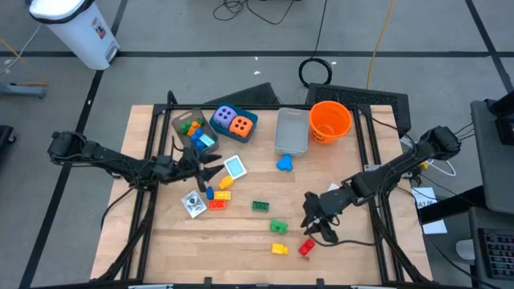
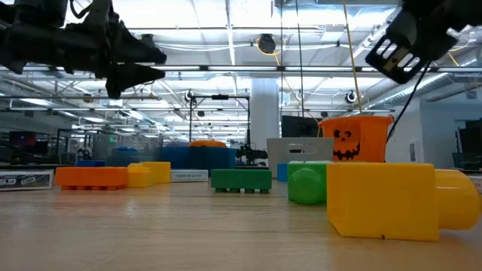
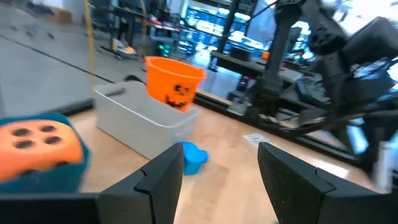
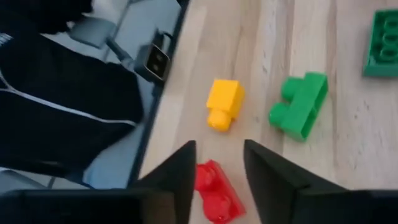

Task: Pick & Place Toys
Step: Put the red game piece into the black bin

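Right gripper (image 4: 216, 167) angled down over table, fingers parted, empty; red brick (image 4: 215, 189) directly beneath fingertips, yellow brick (image 4: 224, 102) and green brick (image 4: 300, 104) just ahead. Left gripper (image 1: 215, 165) extended level, fingers spread, empty, beside card (image 1: 234, 167).

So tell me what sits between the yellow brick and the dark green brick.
The light green brick lies between the yellow brick and the dark green brick; both the high view and the right wrist view show it.
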